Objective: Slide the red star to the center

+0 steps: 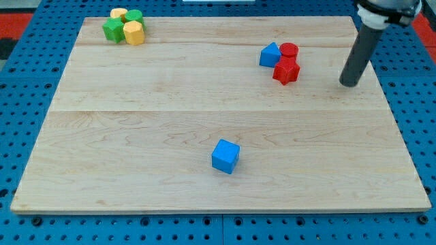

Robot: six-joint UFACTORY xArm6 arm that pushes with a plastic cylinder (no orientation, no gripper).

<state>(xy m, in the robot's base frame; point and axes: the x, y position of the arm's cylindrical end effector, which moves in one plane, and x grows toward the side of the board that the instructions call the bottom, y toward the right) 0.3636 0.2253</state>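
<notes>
The red star (286,71) lies on the wooden board (170,129) at the view's upper right. It touches a red cylinder (289,50) above it and a blue block (270,54) at its upper left. My tip (349,84) is on the board to the right of the red star, about a block's width or two away, not touching it. The dark rod rises from the tip toward the view's top right.
A blue cube (225,156) sits below the board's centre. At the top left a cluster holds a green star (114,29), a yellow block (134,33), a green block (135,16) and a yellow block (118,13). Blue pegboard surrounds the board.
</notes>
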